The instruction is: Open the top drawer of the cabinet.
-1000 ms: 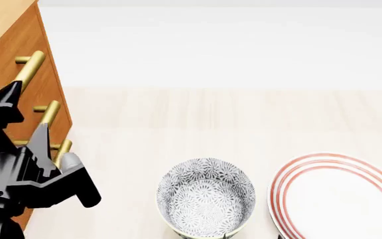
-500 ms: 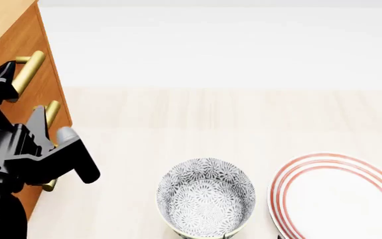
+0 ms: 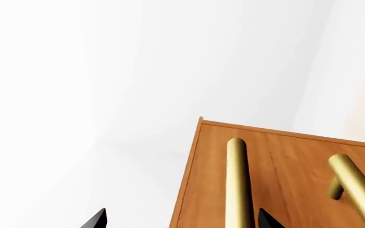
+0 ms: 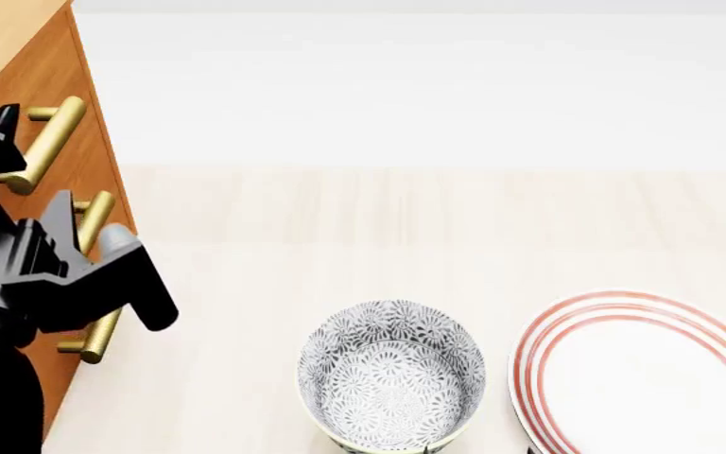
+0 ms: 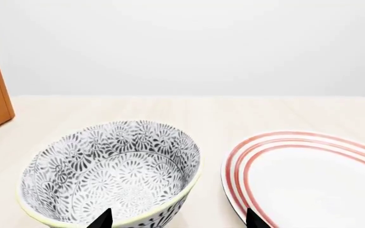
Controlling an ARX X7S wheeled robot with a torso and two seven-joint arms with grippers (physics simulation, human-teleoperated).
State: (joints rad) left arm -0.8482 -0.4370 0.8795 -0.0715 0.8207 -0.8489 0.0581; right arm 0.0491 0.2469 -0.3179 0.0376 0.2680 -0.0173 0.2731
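The orange-brown cabinet stands at the left of the head view, its three brass bar handles facing right. The top drawer carries the uppermost handle. My left gripper is open in front of the drawer fronts, one finger above that handle and one below it. In the left wrist view the top drawer's handle lies between the two dark fingertips of the left gripper, close to one of them and not touching. My right gripper is open and empty, hovering in front of the bowl and plate.
A grey-patterned bowl and a red-ringed white plate sit on the light wooden table near its front. The second drawer's handle and the lowest handle stick out below the left gripper. The second handle also shows in the left wrist view.
My left gripper has risen a little along the cabinet front, by the top handle, which now sits between its fingers. The bowl and plate have not moved.
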